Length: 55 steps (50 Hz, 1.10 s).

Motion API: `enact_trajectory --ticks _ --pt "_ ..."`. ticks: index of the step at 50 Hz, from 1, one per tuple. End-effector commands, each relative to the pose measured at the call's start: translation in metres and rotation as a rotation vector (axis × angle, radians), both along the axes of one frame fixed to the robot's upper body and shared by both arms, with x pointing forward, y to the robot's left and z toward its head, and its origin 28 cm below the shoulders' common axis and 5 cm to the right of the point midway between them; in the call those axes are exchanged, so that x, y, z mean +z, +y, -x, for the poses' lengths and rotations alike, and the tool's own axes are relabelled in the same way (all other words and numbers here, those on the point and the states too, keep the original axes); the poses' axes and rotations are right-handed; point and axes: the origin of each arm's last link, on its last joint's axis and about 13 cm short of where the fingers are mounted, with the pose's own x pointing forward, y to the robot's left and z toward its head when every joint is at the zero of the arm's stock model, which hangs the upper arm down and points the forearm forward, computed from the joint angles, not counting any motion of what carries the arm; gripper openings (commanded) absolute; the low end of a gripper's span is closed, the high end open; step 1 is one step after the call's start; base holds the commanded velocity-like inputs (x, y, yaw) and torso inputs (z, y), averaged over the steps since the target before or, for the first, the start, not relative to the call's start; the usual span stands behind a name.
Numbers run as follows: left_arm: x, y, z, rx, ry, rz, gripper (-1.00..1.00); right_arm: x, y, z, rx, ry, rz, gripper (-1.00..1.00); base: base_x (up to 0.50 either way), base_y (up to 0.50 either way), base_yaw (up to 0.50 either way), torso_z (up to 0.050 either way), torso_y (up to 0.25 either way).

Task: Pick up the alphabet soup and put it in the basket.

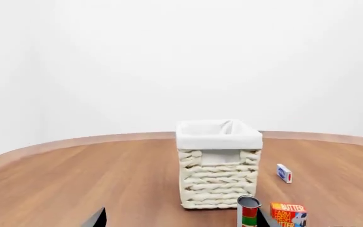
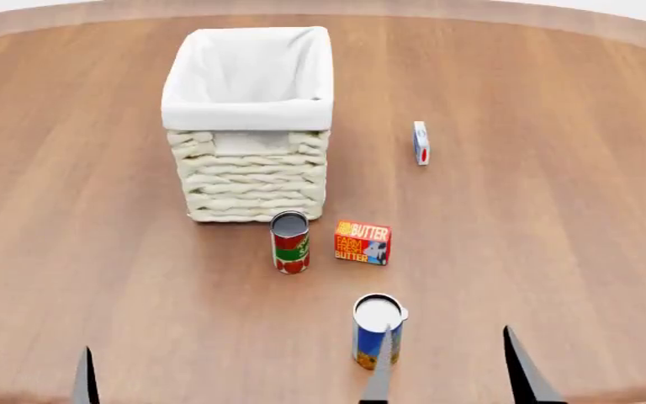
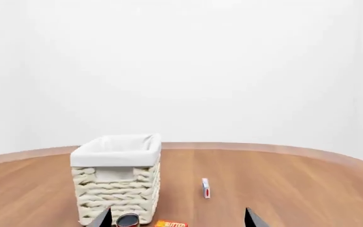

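The alphabet soup (image 2: pixel 375 318) is a blue-labelled can with a white top, upright on the table near its front edge. It shows in neither wrist view. The basket (image 2: pixel 251 172) stands behind it to the left, cream wicker with a white liner, and also shows in the left wrist view (image 1: pixel 218 177) and the right wrist view (image 3: pixel 115 189). My right gripper (image 2: pixel 449 379) is open and empty, low in the head view. Its left fingertip overlaps the can's lower part. My left gripper (image 2: pixel 20 383) is open and empty at the front left. Both grippers' tips show in their wrist views, the left (image 1: pixel 180 222) and the right (image 3: pixel 178 221).
A red-and-green can (image 2: pixel 289 244) and a butter box (image 2: pixel 362 242) stand in front of the basket. Both also show in the left wrist view, the can (image 1: pixel 249 213) and the box (image 1: pixel 288 215). A small white-and-blue box (image 2: pixel 420 143) lies to the basket's right. The round wooden table's edge (image 2: pixel 592 396) curves along the front.
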Motion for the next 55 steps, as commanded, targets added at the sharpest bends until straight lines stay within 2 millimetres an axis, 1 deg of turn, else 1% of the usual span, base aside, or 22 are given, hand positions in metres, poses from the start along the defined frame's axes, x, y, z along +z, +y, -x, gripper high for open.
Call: enact_trajectory --ticks 1,4,42,49,55 --pt "0.0269 -0.0017 0.0216 0.002 -0.092 -0.004 1.00 0.0239 0.0019 0.0164 0.029 -0.063 -0.015 1.00 0.00 0.00 0.00 0.000 0.000" --pt "0.0243 -0.0013 0.0196 0.004 -0.084 -0.002 1.00 0.0212 0.0024 0.0158 0.038 -0.059 -0.021 1.00 0.18 0.00 0.00 0.000 0.000" --pt "0.0228 -0.0021 0.0175 0.008 -0.074 -0.014 1.00 0.0225 0.0041 0.0135 0.050 -0.035 -0.028 1.00 0.50 0.00 0.00 0.000 0.000" --pt "0.0216 -0.0022 0.0171 0.011 -0.068 -0.015 1.00 0.0220 0.0036 0.0131 0.049 -0.040 -0.056 1.00 0.50 0.00 0.00 0.000 0.000" --pt "0.0213 -0.0020 0.0166 0.012 -0.066 -0.014 1.00 0.0223 0.0029 0.0132 0.042 -0.045 -0.042 1.00 0.00 0.12 0.00 0.000 0.003"
